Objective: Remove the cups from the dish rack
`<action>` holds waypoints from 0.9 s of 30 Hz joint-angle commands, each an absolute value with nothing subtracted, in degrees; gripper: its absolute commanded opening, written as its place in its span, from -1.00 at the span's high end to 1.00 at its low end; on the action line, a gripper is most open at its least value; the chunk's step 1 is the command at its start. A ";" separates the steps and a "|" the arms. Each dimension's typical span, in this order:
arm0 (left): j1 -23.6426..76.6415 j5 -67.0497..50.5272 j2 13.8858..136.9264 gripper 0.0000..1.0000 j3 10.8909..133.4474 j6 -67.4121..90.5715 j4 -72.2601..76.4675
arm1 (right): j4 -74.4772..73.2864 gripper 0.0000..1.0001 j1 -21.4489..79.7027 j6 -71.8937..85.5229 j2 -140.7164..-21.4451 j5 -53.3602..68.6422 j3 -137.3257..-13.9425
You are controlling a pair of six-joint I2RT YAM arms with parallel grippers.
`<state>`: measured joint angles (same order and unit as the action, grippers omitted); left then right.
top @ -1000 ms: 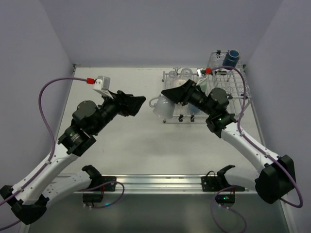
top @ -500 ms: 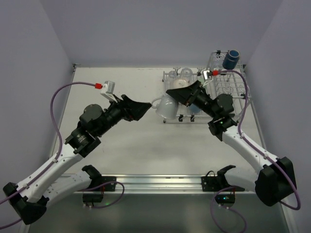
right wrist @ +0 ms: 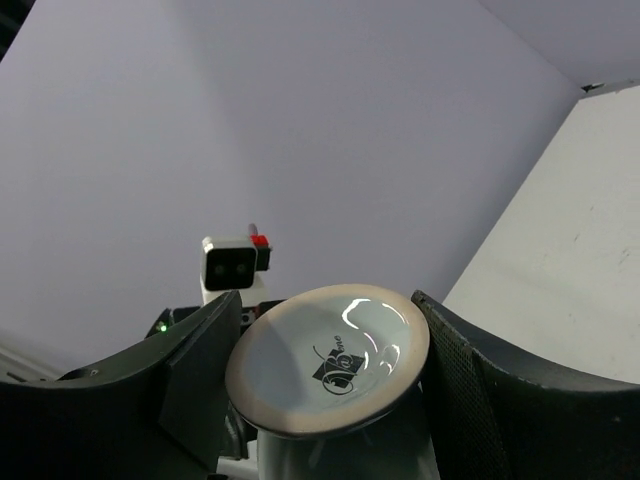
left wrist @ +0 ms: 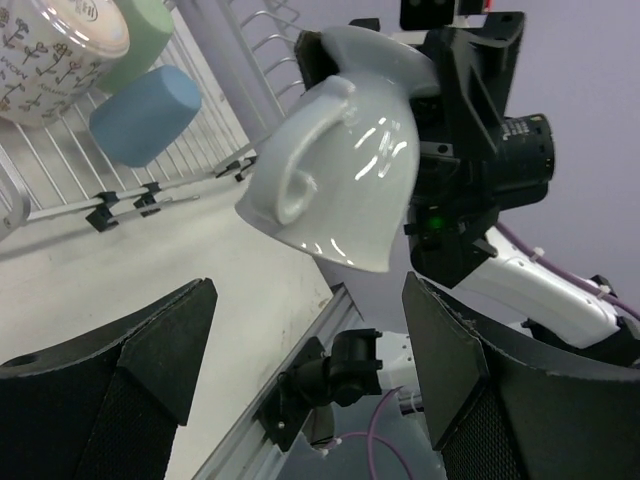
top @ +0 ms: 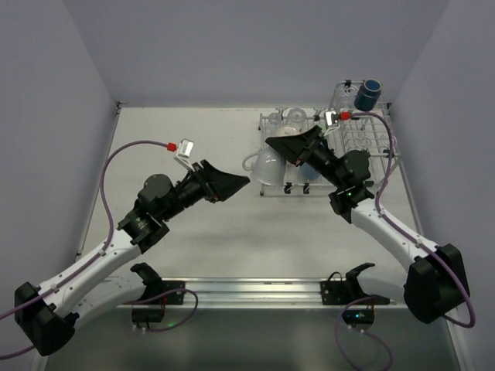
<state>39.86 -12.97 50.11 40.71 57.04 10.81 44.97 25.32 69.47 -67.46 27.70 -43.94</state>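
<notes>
On the left, the left gripper (top: pixel 241 182) is seen with its jaws spread wide and nothing held, aimed at the whitish mug (left wrist: pixel 340 190). That mug is held up in the air just off the rack's front-left corner, clamped by the right gripper (right wrist: pixel 330 385), so a handover looks to be getting set up. Further right, the dish rack (top: pixel 371 151) is far from emptied. A light blue tumbler (left wrist: pixel 145 115), a pale green tumbler (left wrist: pixel 150 35), clear glasses (top: pixel 288 118) and a navy mug (top: pixel 370 93) are left. Most of the job is reckoned undone.
</notes>
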 commanded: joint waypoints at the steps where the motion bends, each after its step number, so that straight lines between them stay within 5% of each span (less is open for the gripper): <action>1: 40.34 -11.25 45.71 -0.68 38.59 60.72 13.79 | 52.29 0.51 25.14 71.28 -68.38 23.82 -45.88; 27: 50.01 1.48 57.31 -0.64 36.04 63.29 34.98 | 53.79 0.52 30.67 68.20 -70.49 15.38 -43.34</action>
<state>49.65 -2.46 58.13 36.10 63.51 30.28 46.52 30.06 67.88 -72.49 18.63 -43.64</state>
